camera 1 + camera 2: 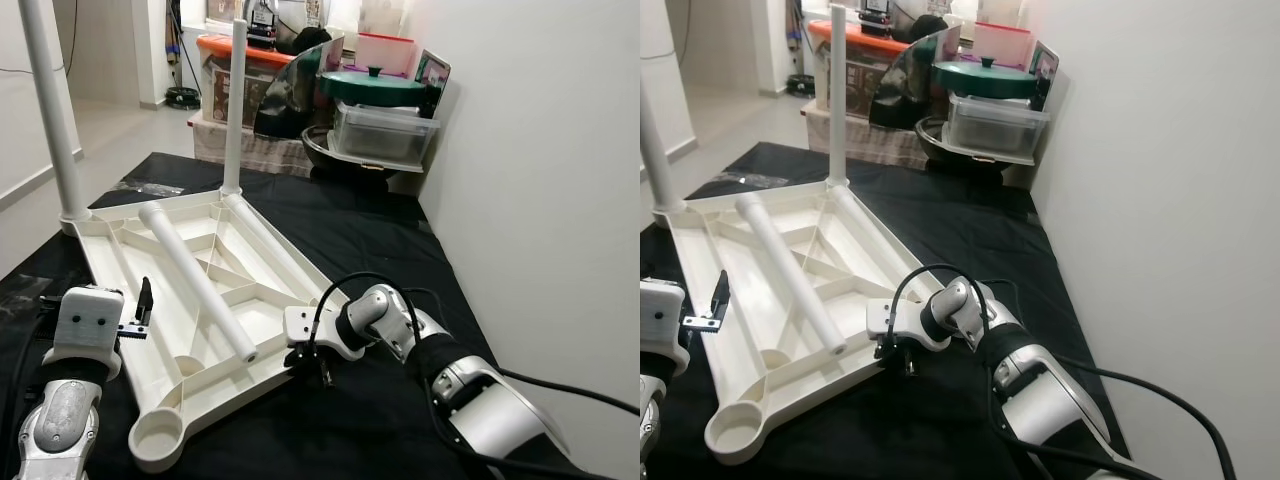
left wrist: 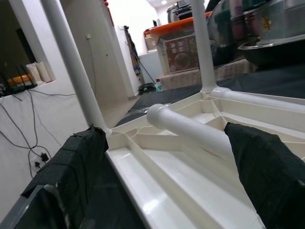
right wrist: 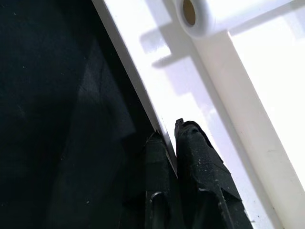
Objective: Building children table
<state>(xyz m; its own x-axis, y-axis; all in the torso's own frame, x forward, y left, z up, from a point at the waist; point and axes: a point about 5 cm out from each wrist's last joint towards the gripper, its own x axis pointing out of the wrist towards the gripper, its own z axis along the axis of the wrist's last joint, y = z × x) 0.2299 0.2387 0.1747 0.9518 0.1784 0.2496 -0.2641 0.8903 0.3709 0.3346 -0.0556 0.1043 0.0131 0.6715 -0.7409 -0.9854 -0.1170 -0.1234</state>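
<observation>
The white plastic tabletop (image 1: pixel 290 262) lies upside down on a black cloth. Two white legs stand upright in its far sockets, one at the back (image 1: pixel 233 110) and one at the far left (image 1: pixel 50 110). A loose leg (image 1: pixel 195 280) rests diagonally across the ribs, and its hollow end (image 3: pixel 190 12) appears in the right wrist view. The near corner socket (image 1: pixel 158 435) holds nothing. My right gripper (image 1: pixel 305 368) is shut on the tabletop's near right rim (image 3: pixel 143 81), the thin edge pinched between its fingertips. My left gripper (image 2: pixel 167 181) stands open over the tabletop's left side, facing the loose leg (image 2: pixel 190 131).
Behind the cloth are stacked storage boxes (image 1: pixel 235 70), a green-lidded pot (image 1: pixel 372 85) on a clear container (image 1: pixel 385 130), and a dark bowl (image 1: pixel 335 155). A white wall (image 1: pixel 540 150) runs close along the right. Black cables (image 1: pixel 560 385) trail from my right arm.
</observation>
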